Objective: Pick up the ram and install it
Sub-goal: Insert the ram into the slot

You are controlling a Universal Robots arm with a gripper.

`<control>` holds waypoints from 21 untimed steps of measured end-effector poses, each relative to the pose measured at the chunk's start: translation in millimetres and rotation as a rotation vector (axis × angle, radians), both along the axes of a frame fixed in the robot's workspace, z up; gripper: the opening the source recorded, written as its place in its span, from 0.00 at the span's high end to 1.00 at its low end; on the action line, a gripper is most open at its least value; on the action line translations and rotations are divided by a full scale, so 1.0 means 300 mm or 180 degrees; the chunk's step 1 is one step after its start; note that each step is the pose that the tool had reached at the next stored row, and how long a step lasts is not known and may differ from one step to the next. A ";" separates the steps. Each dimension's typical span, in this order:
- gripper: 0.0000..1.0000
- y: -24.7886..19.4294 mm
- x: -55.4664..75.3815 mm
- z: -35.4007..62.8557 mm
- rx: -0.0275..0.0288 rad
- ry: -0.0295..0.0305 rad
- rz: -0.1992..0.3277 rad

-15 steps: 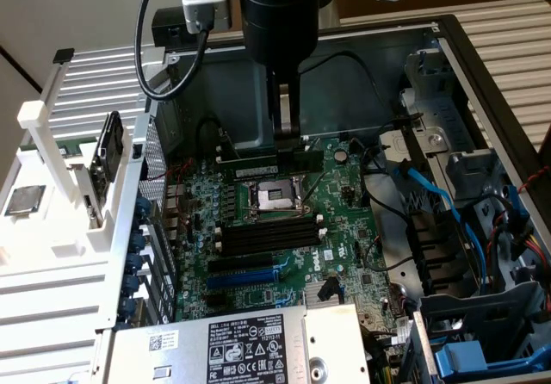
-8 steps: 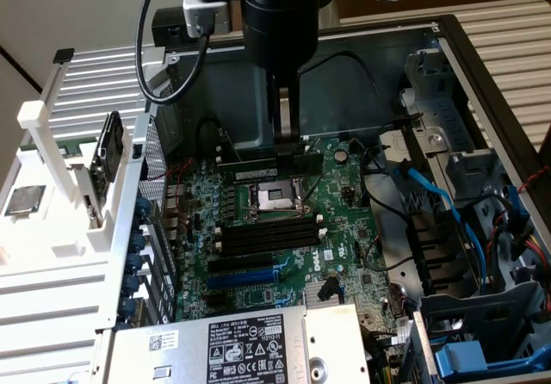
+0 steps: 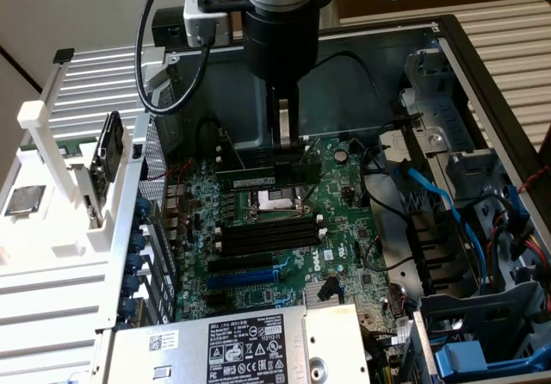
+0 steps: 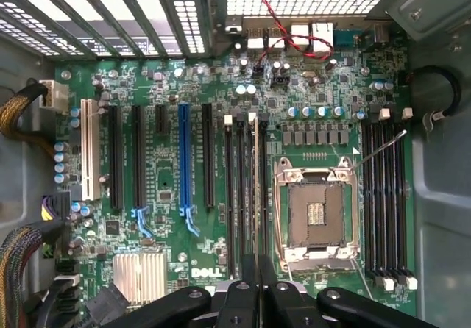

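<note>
Exterior view: the gripper is lowered into an open metal case, its two dark fingers pinched on the upper edge of the ram.
Ram: a long, thin green board with a white sticker is held on edge and level over the green motherboard. It is just beside the square processor socket, above the black memory slots.
Contact with the board: cannot be told.
Wrist view: the ram is seen edge-on as a pale thin line running out from the gripper. It lies along the second slot bank, next to the processor socket.
In the way: a thin metal lever lies slanted over the memory slots.
Surroundings: blue flat cables are draped at the exterior view's right. A grey labelled power supply is seen at the near edge, as are a ribbed silver heatsink and a blue expansion slot.
</note>
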State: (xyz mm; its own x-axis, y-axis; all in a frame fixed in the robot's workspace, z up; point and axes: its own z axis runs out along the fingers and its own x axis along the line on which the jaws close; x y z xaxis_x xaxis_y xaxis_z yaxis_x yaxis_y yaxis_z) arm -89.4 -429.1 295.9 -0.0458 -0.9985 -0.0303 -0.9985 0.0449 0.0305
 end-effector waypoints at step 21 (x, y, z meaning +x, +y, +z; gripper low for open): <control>0.88 -0.023 -0.012 -0.061 0.0107 -0.0083 0.0001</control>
